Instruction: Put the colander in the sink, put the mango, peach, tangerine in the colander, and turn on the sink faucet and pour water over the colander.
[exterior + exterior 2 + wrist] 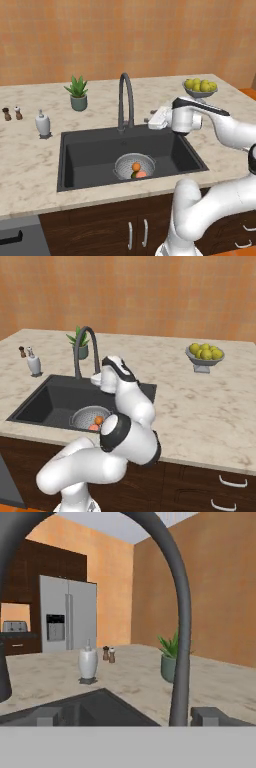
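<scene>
A silver-grey perforated colander (pixel 134 166) sits on the floor of the matte black sink (pixel 80 155), toward its front and near the right half of the basin. Inside it lie a bright orange tangerine (pixel 136 166), a pinkish peach (pixel 141 174) just in front, and a sliver of dark green mango (pixel 133 175) beside the peach. The dark gooseneck sink faucet (pixel 125 102) rises from the sink's back edge, its spout arching forward over the basin. Just right of the faucet's base hovers the robot's gripper (pixel 156 118), jaws spread wide and holding nothing. The sink is set in a pale marbled worktop (pixel 30 160) before an orange wall. Left of the sink stand a white soap dispenser (pixel 43 124) and two small shakers (pixel 12 113); behind it, a potted plant (pixel 77 93); far right, a fruit bowl (pixel 200 88). The worktop's right stretch lies open.
</scene>
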